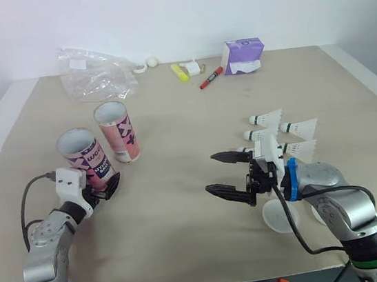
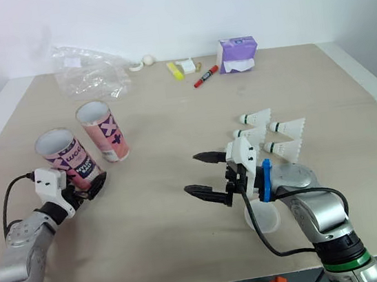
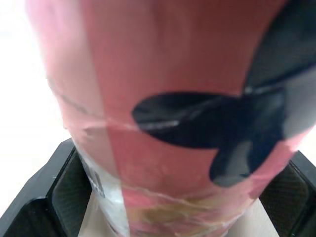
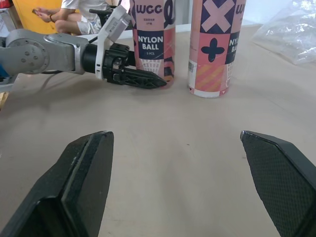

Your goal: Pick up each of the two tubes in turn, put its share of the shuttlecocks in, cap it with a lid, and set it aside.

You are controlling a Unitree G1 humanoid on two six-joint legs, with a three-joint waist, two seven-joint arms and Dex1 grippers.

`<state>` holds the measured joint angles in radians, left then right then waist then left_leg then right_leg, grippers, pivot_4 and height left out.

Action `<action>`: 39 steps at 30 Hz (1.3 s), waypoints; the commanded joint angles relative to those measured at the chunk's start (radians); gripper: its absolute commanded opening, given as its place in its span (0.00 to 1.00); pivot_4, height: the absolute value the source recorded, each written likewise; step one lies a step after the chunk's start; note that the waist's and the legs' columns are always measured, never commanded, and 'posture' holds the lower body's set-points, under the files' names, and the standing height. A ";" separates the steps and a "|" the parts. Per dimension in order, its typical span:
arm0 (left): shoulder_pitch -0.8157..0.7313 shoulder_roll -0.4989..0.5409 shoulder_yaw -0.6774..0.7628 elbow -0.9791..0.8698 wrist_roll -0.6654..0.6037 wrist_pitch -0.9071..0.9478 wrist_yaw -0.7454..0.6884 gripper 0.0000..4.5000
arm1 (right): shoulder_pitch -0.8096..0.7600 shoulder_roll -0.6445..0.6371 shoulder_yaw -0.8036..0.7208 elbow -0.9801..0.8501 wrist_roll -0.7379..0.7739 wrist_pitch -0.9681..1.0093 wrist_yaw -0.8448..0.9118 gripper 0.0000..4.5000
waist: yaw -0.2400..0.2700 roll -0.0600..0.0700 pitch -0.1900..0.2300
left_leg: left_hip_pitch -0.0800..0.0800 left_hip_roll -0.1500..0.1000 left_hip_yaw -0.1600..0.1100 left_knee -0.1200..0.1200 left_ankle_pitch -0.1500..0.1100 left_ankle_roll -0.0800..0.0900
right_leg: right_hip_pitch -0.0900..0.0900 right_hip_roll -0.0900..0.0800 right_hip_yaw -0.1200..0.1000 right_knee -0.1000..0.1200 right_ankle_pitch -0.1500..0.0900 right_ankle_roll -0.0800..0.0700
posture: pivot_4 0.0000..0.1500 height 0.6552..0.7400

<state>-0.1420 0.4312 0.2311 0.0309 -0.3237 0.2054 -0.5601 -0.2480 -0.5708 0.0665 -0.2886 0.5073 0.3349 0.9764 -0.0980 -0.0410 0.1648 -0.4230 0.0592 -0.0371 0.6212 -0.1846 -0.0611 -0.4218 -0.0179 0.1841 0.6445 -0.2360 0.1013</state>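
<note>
The big tan table [image 1: 170,108] holds everything. At its 9 o'clock stand two tall pink cardboard tubes. The nearer "NYLON BALL" tube [image 1: 90,159] has the left gripper [image 1: 106,188] low at its foot, with a black finger on each side, not yet closed on it. I think the job now is getting the open fingers round this tube and closing them. Then hold tight and lift straight up, so the other pink tube [image 1: 119,133], at its 1 o'clock, is not bumped. The right gripper [image 1: 210,173], at the table's 5 o'clock, is spread wide with nothing in it. The small white shuttlecocks [image 1: 298,128] wait at 3 o'clock, and the round white lids [image 1: 276,216] at 5.
</note>
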 commanded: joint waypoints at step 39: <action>-0.091 0.023 -0.031 0.142 0.029 -0.201 -0.099 1.00 | 0.003 -0.034 -0.034 -0.073 0.022 0.025 -0.010 0.98 | 0.002 0.000 0.000 | 0.000 0.000 0.000 0.000 0.000 0.000 | 0.000 0.000 0.000 0.000 0.000 0.001 | 1.00 1.00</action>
<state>-0.2288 0.4481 0.1928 0.1991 -0.2931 0.0226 -0.6619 -0.2401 -0.5944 0.0619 -0.3208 0.5133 0.3698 0.9598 -0.0963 -0.0410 0.1648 -0.4231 0.0593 -0.0371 0.6212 -0.1845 -0.0610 -0.4215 -0.0180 0.1842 0.6446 -0.2362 0.1018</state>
